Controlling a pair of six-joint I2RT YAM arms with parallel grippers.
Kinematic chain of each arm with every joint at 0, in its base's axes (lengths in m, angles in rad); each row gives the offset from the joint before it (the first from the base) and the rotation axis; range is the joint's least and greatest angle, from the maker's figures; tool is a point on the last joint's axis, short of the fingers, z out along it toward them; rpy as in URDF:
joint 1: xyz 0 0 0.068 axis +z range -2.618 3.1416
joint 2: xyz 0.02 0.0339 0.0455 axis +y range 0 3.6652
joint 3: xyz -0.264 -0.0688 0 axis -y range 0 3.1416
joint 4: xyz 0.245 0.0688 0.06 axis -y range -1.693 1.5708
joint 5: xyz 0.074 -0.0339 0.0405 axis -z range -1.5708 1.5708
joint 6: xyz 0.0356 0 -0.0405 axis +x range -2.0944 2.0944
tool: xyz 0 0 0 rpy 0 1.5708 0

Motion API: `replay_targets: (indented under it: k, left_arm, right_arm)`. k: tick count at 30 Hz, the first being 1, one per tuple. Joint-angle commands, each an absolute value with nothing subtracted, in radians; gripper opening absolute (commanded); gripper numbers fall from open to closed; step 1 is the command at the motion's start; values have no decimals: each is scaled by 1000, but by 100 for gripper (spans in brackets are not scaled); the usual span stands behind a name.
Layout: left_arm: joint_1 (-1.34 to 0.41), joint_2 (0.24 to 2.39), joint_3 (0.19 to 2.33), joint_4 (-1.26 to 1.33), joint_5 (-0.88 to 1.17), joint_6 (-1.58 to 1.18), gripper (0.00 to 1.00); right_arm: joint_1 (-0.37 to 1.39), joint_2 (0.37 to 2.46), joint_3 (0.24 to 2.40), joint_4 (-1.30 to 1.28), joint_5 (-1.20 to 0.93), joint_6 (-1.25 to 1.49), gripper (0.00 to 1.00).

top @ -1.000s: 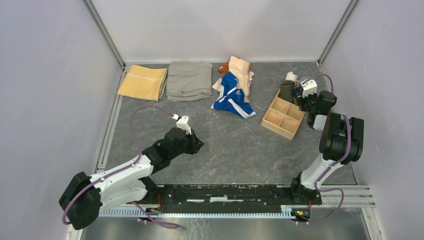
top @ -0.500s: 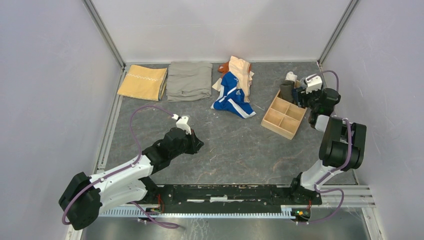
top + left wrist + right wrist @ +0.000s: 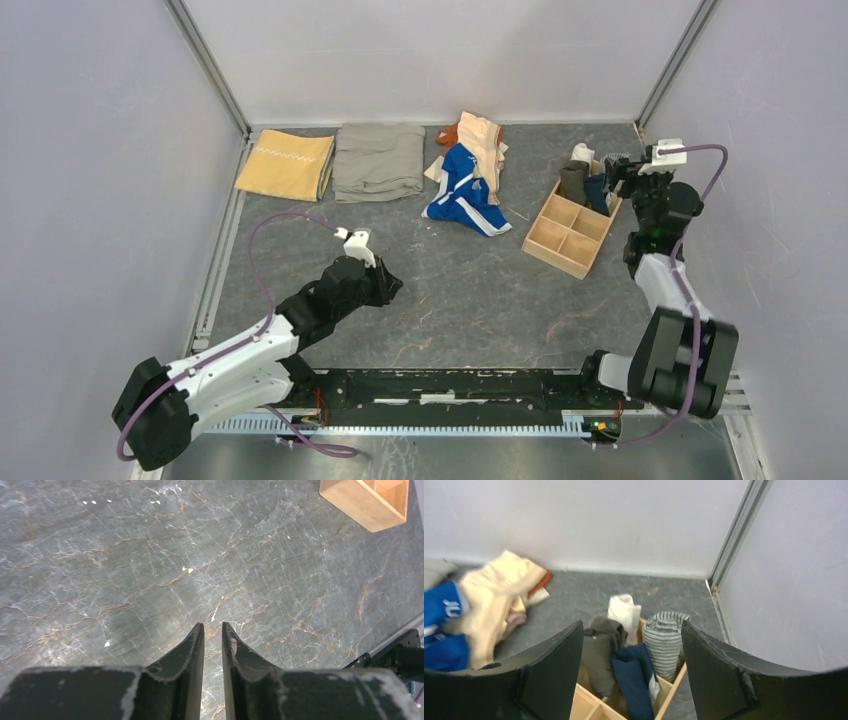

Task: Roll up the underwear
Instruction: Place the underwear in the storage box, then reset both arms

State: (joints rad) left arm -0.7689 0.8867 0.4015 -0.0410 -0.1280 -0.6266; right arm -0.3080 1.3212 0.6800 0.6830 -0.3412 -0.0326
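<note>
rolled underwear [image 3: 576,183] in wooden tray [image 3: 560,243], blue briefs [image 3: 463,192] nearby

Underwear [image 3: 636,677] in box [image 3: 553,257], far right

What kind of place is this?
Likely a robot test cell in a lab: white panels on aluminium frame posts enclose the table, and the left arm and right arm are bolted to a rail.

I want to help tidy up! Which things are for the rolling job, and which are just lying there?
For the job: blue underwear, peach underwear, rolled grey-brown briefs, rolled navy briefs, wooden divider box.
Just lying about: folded mustard-yellow cloth, folded grey-khaki cloth.
</note>
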Motion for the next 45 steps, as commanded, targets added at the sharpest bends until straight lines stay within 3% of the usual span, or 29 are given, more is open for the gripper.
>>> replay_targets:
  k: [1,4,10,13,19,27,41,45]
  left_arm:
    - [-765,845,468,-116,-224,-607,30]
    - [-765,822,496,-159,-254,-616,40]
    - [-765,760,588,-284,-335,-636,65]
    - [-765,728,639,-337,-381,-631,90]
    - [-765,684,729,-449,-485,-588,94]
    - [-765,585,744,-570,-646,-583,97]
    - [-765,443,750,-685,-692,-595,97]
    - [-765,439,755,-670,-675,-563,98]
  right_arm:
    - [-262,1153,655,582,-283,116,78]
    - [-191,1052,650,475,-237,145,98]
    - [-76,893,653,239,-271,293,98]
    - [-23,858,702,12,-299,315,98]
    - [-6,777,659,-290,-314,227,98]
    - [47,560,560,-309,-341,123,98]
    - [208,551,537,-252,-498,58,98]
    - [260,559,562,-263,-454,31,98]
